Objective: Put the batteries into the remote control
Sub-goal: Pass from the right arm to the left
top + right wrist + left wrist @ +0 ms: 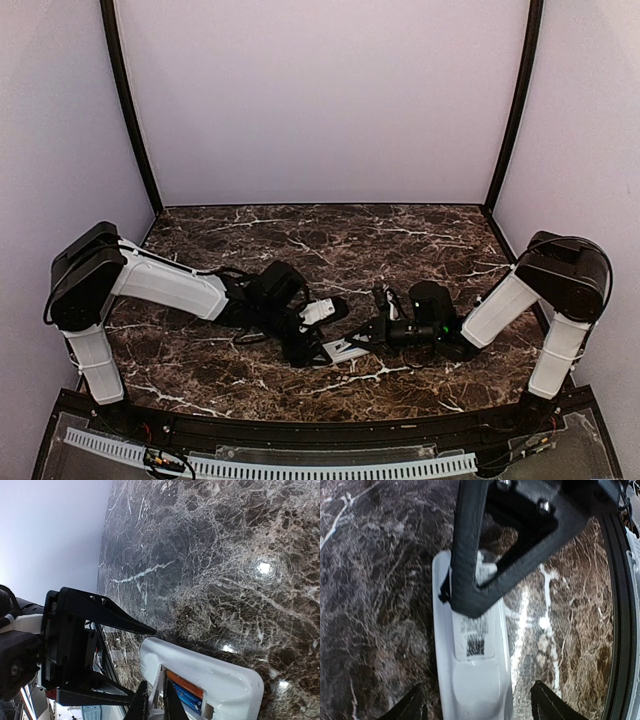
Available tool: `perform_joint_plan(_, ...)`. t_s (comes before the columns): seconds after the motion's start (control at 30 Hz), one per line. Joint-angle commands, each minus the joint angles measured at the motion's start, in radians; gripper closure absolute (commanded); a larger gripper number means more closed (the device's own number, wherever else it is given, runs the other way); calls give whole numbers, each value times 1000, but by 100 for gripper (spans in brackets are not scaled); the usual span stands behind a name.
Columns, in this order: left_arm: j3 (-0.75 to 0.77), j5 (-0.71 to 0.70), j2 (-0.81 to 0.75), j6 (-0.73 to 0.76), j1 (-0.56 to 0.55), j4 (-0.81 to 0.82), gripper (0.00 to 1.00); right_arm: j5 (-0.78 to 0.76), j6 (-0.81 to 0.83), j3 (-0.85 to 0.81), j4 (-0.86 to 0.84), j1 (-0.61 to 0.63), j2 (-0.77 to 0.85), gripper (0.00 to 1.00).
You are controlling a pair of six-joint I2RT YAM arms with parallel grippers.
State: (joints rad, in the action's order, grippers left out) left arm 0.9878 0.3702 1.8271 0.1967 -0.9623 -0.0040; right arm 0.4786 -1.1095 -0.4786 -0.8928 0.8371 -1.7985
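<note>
The white remote control (345, 349) lies back-up on the marble table between my two grippers. In the right wrist view its battery bay (200, 695) is open, with the orange-red battery (186, 683) and the blue battery (189, 699) lying side by side inside. My right gripper (156, 707) is nearly shut on a thin white piece at the bay's edge, seemingly the battery cover (159, 690). My left gripper (482, 707) is open, one fingertip on each side of the remote's rounded end (476, 680). The right gripper's fingers (470, 570) hide the bay in the left wrist view.
The dark marble table (330, 235) is enclosed by pale walls on three sides. A black rail (620, 630) runs along the near edge close to the remote. Both arms meet low at the front centre (340, 335).
</note>
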Motion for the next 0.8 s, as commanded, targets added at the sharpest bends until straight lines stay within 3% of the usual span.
perform_joint_plan(0.0, 45, 16, 13, -48, 2, 90, 29, -6, -1, 12, 29, 0, 0, 97)
perform_joint_plan(0.17, 66, 31, 42, -65, 0, 155, 34, -11, 6, 6, 47, 3, 13, 97)
perform_joint_plan(0.4, 59, 36, 68, -47, 0, 178, 47, -15, 6, 7, 45, 8, 15, 97)
perform_joint_plan(0.77, 29, 54, 89, -56, -21, 238, 52, -17, 5, 6, 41, 13, 20, 96)
